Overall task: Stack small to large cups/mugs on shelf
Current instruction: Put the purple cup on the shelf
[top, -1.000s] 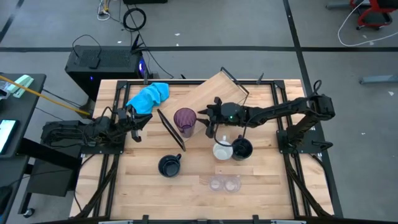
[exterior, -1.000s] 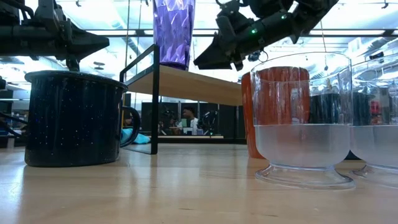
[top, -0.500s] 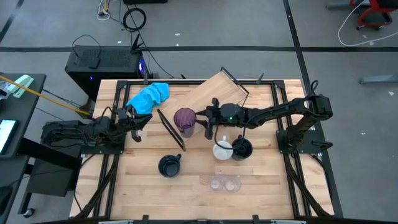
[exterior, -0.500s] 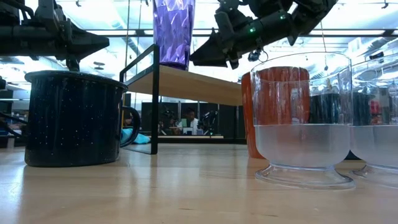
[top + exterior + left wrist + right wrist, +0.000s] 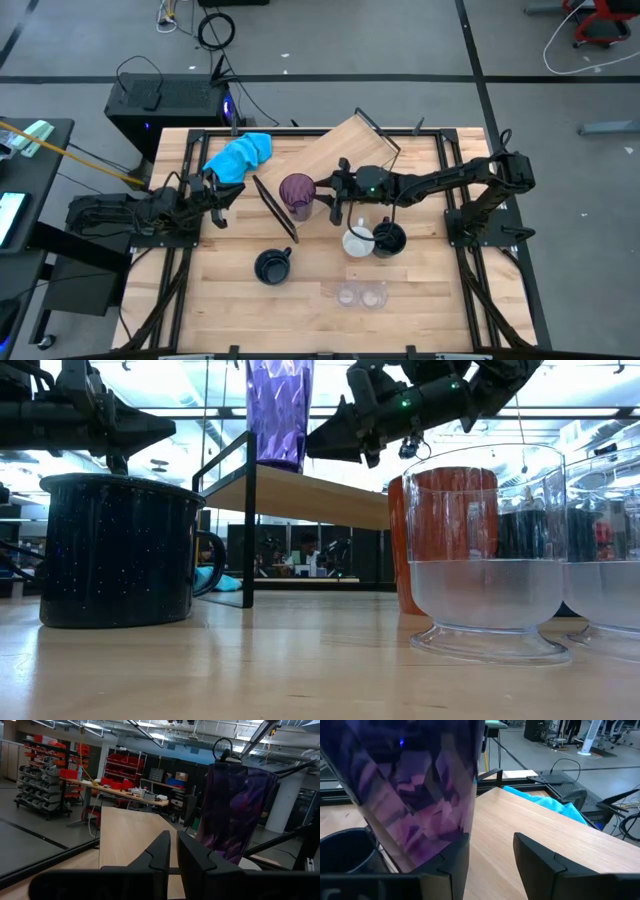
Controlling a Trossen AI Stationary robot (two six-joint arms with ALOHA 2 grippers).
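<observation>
Your right claw (image 5: 325, 190) stood open, empty, beside the purple tumbler (image 5: 297, 193) on the shelf (image 5: 345, 145); you needed it centred before closing. Left claw (image 5: 222, 192) nearly shut, empty.

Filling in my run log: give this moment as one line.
right claw: open, beside purple tumbler | tumbler: upright on shelf | left claw: idle at table's left, near blue cloth

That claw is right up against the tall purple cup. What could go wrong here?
The right claw is open beside the purple tumbler, which stands on the shelf. One finger is nearly touching it, so a nudge might tip the tall cup. It could then fall toward the dark mug on the table below.
</observation>
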